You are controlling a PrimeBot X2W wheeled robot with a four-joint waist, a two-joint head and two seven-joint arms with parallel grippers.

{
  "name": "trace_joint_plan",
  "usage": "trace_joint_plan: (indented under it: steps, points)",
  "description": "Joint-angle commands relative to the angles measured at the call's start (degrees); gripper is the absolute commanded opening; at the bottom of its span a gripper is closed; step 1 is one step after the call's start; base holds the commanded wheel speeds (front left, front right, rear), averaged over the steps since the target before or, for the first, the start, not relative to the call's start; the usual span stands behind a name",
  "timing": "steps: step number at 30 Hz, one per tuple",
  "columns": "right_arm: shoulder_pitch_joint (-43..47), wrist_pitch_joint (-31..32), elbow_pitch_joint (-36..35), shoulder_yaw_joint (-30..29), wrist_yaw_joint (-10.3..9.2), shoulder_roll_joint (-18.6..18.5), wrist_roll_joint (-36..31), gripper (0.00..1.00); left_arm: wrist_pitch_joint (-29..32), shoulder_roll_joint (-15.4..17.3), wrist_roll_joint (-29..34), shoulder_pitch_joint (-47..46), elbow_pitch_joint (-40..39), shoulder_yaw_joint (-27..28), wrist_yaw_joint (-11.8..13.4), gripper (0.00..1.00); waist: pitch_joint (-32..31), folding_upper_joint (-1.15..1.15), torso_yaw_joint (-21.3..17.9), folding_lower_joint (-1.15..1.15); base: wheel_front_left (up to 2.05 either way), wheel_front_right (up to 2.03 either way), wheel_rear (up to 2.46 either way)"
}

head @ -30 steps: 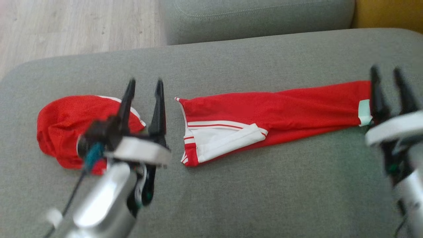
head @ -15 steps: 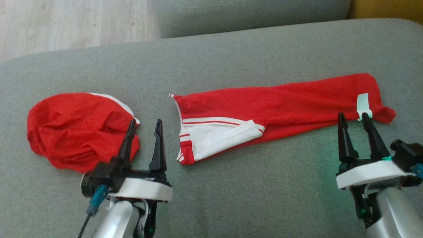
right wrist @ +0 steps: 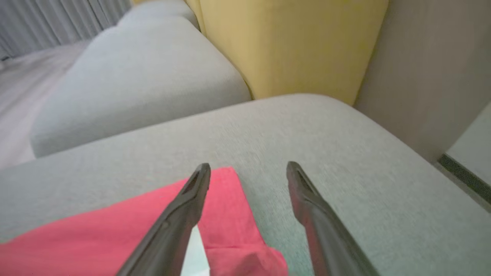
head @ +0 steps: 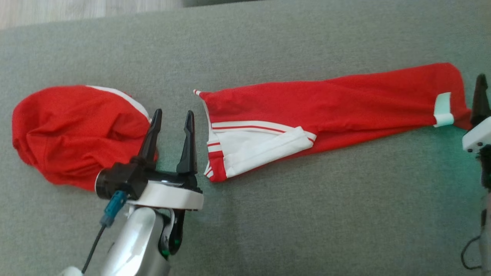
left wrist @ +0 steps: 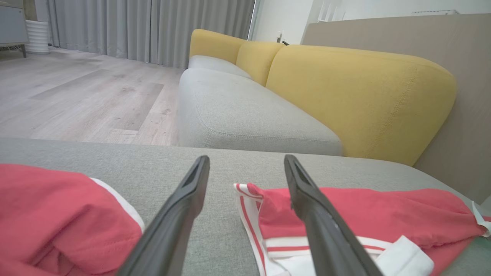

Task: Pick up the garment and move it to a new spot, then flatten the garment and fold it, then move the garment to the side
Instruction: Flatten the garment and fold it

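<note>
A long red garment (head: 345,101) with white trim lies stretched across the grey cushion (head: 307,214). Its white-banded end (head: 261,151) points left and a pale tag (head: 443,109) sits near its right end. A second red garment (head: 73,130) is bunched in a heap at the left. My left gripper (head: 173,114) is open and empty, hovering over the gap between the two garments; the left wrist view shows its gripper (left wrist: 246,161) above bare cushion. My right gripper (right wrist: 248,168) is open and empty at the long garment's right end (right wrist: 215,230), and one of its fingers (head: 481,96) stands at the head view's right edge.
Beyond the cushion lie a second grey seat (left wrist: 245,115) and yellow backrests (left wrist: 356,96). Wood floor (left wrist: 76,96) runs to the left of them. A beige wall panel (right wrist: 422,69) stands to the right of the cushion's rounded far corner.
The head camera has tilted down, shifting the whole picture. Both arms lowered. The right gripper has moved to just right of the long garment's end.
</note>
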Motion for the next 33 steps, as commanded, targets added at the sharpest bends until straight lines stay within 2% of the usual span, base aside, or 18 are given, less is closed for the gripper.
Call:
trace_joint_plan:
  steps: [1, 4, 15, 24, 25, 26, 33]
  points:
    - [-2.06, 1.66, 0.09, 0.09, -0.04, -0.31, -0.50, 1.00, -0.54, 0.13, 0.74, -2.36, -1.40, 2.22, -0.36, 1.00, 0.75, 0.00, 0.65, -0.01, 0.00, 0.00, 0.00]
    - [-4.32, 5.38, 4.32, -1.64, -0.04, -0.16, -2.54, 1.00, -0.54, -0.05, 0.99, -2.87, -0.99, 2.60, -0.83, 1.00, 1.22, 0.00, 1.21, -0.01, 0.00, 0.00, 0.00]
    - [-8.35, 9.88, 13.22, -6.00, -0.04, 0.91, -6.76, 1.00, -0.54, -0.25, 1.65, -3.48, -0.44, 3.68, -1.59, 1.00, 2.02, 0.00, 1.87, -0.01, 0.00, 0.00, 0.00]
    - [-9.55, 12.45, 15.90, -4.54, -0.04, 2.47, -3.29, 1.00, -0.54, -0.27, 1.42, -3.96, -0.88, 4.54, -1.28, 1.00, 2.98, 0.00, 1.00, -0.01, 0.00, 0.00, 0.00]
    - [-9.55, 12.75, 16.01, -4.40, -0.04, 2.54, -2.58, 0.74, -0.54, -0.27, 1.53, -4.01, -0.84, 4.72, -1.31, 1.00, 3.03, 0.00, 0.88, -0.01, 0.00, 0.00, 0.00]
    - [-9.50, 12.94, 16.03, -4.18, -0.04, 2.55, -1.98, 0.00, -0.54, -0.27, 1.66, -4.08, -0.79, 4.88, -1.37, 1.00, 3.04, 0.00, 0.76, -0.01, 0.00, 0.00, 0.00]
    - [-8.63, 10.77, 14.32, -2.99, -0.04, -0.86, -0.30, 0.00, -0.54, -0.27, 2.02, -4.16, -0.47, 5.45, -1.61, 1.00, 2.15, 0.00, 0.00, -0.01, 0.00, 0.00, 0.00]
